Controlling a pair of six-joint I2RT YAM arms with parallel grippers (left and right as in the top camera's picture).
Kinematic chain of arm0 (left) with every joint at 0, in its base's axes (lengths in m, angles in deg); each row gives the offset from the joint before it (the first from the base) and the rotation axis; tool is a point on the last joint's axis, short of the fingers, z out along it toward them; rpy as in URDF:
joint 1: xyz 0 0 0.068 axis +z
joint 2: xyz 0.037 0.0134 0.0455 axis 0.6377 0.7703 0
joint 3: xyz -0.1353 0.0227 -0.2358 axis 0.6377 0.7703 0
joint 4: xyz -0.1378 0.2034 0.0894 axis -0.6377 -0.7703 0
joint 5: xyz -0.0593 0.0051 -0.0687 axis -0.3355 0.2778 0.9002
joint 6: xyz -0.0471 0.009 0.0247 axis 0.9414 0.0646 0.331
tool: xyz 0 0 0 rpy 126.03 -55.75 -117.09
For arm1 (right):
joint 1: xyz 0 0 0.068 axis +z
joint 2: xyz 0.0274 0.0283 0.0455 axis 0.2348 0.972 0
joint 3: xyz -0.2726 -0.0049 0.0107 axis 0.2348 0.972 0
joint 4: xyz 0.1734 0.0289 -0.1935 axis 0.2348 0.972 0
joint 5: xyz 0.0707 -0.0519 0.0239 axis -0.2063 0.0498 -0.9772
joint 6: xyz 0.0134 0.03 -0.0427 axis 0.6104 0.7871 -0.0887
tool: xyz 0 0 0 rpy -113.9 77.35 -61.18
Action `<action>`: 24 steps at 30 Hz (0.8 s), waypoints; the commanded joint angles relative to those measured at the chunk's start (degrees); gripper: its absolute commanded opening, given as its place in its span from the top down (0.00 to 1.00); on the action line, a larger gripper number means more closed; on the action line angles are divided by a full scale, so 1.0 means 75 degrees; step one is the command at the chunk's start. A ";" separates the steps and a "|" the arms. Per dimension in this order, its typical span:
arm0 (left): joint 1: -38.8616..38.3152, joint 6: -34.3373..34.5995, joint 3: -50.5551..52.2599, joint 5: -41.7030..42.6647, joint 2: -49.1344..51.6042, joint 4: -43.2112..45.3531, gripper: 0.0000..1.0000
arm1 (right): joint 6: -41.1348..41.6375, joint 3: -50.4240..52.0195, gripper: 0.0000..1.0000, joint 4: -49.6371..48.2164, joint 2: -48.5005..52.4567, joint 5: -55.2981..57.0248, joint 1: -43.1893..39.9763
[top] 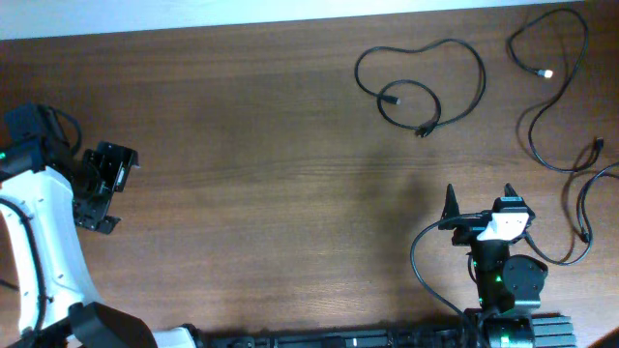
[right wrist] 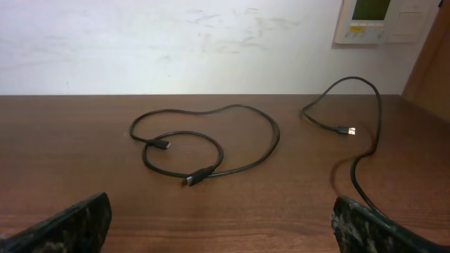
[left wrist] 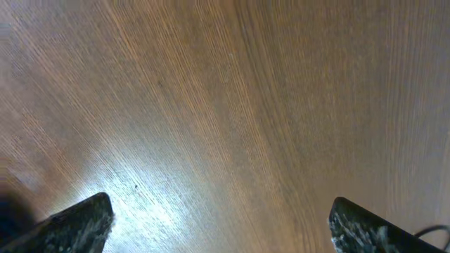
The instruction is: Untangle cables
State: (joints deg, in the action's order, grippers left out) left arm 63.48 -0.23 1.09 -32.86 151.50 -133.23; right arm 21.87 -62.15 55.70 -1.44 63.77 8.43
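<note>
Table: a brown wood-grain table [top: 251, 126] carries all the cables, which lie on its far right part.
Looped cable: a thin black cable [top: 423, 130] lies in a loose loop that crosses over itself, with both small plugs resting inside or on the loop. In the right wrist view it [right wrist: 199, 176] sits ahead of the fingers and apart from them.
Silver-tipped cable: a second black cable [top: 547, 72] winds along the far right corner. Its silver plug end [right wrist: 342, 129] lies flat on the wood, well apart from the looped cable. Its cord runs back toward the right-hand finger.
Third cable: another black cord [top: 581, 208] curves along the right edge, just beside the right arm and partly cut off by the picture edge.
Left gripper: the left gripper [top: 118, 188] is at the left edge, well apart from every cable. Its fingers are spread wide over bare wood [left wrist: 221, 204], with nothing between them.
Right gripper: the right gripper [top: 479, 200] is low at the near right, pointing toward the cables. Its fingers are parted wide and hold nothing [right wrist: 221, 204].
Background: a white wall [right wrist: 176, 42] stands behind the table, with a pale control panel [right wrist: 376, 21] mounted on it.
</note>
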 commanded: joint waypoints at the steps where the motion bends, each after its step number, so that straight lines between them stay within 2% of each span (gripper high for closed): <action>1: -0.0752 -0.0093 -0.0087 -0.1160 -0.0924 0.0163 0.01 | 0.0003 0.0041 0.02 0.0050 -0.0085 0.0099 0.0035; 3: -0.1533 -0.0096 -0.0029 -0.1679 -0.1609 0.0641 0.01 | 0.0003 0.0041 0.01 0.0050 -0.0085 0.0096 0.0035; 5: -0.2620 -0.0096 0.0277 -0.2734 -0.2591 0.1291 0.02 | 0.0000 0.0041 0.01 0.0050 -0.0085 0.0096 0.0035; 7: -0.3861 -0.0099 0.1157 -0.3695 -0.4042 0.1781 0.01 | 0.0003 0.0041 0.02 0.0052 -0.0085 0.0099 0.0035; 8: -0.4121 -0.0096 0.1716 -0.3745 -0.4727 0.1886 0.01 | 0.0000 0.0041 0.01 0.0050 -0.0085 0.0099 0.0035; 11: -0.4150 -0.0102 0.3590 -0.3742 -0.6685 0.2512 0.01 | 0.0003 0.0041 0.01 0.0052 -0.0085 0.0096 0.0035; 13: -0.4138 -0.0321 0.5310 -0.3649 -0.8166 0.3687 0.02 | 0.0000 0.0041 0.01 0.0050 -0.0085 0.0099 0.0035; 14: -0.4100 -0.0828 0.5928 -0.3433 -0.8673 0.4380 0.01 | 0.0003 0.0041 0.01 0.0050 -0.0085 0.0096 0.0035; 16: -0.3891 -0.2372 0.7554 -0.2731 -0.9865 0.6510 0.01 | 0.0003 0.0041 0.01 0.0050 -0.0085 0.0099 0.0035; 20: -0.3480 -0.3672 0.9745 -0.1413 -1.1156 0.8851 0.01 | 0.0000 0.0041 0.02 0.0050 -0.0085 0.0096 0.0035; 22: -0.3378 -0.4293 1.0439 -0.1061 -1.1526 0.9483 0.01 | 0.0003 0.0041 0.01 0.0052 -0.0085 0.0099 0.0035; 24: -0.3200 -0.4395 1.0754 -0.0959 -1.1733 0.9206 0.01 | 0.0003 0.0041 0.02 0.0050 -0.0085 0.0096 0.0035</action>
State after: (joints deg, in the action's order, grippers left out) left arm 37.86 -27.84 79.04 -43.77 65.69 -62.92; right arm 21.89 -62.15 55.77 -1.66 63.99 8.43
